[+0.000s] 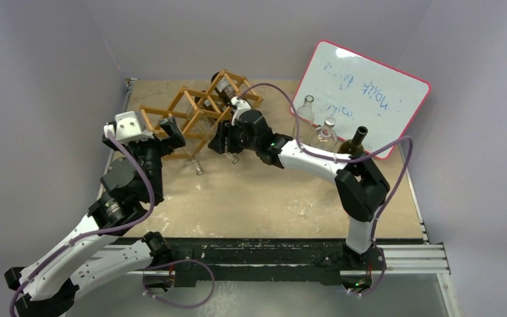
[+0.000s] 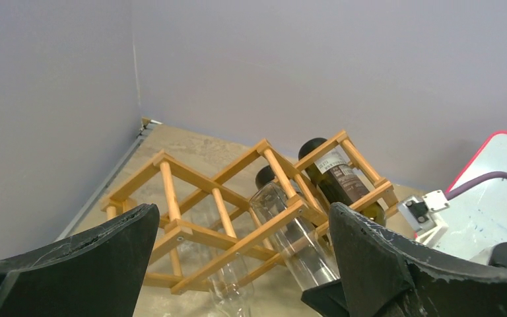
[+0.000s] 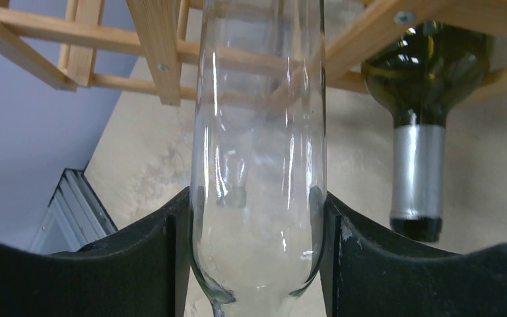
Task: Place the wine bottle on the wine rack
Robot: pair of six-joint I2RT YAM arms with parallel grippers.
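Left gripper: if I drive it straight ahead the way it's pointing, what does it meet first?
Probably the back wall: the wine rack lies below the straight path, framed between the fingers of the open left gripper. Depth is unclear from the wrist view.

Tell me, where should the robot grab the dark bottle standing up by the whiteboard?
Probably its neck. The dark bottle stands upright, and its thin neck sticks up free. Come from the near side with the pincer level, because the whiteboard stands behind it and clear bottles stand close on one side.
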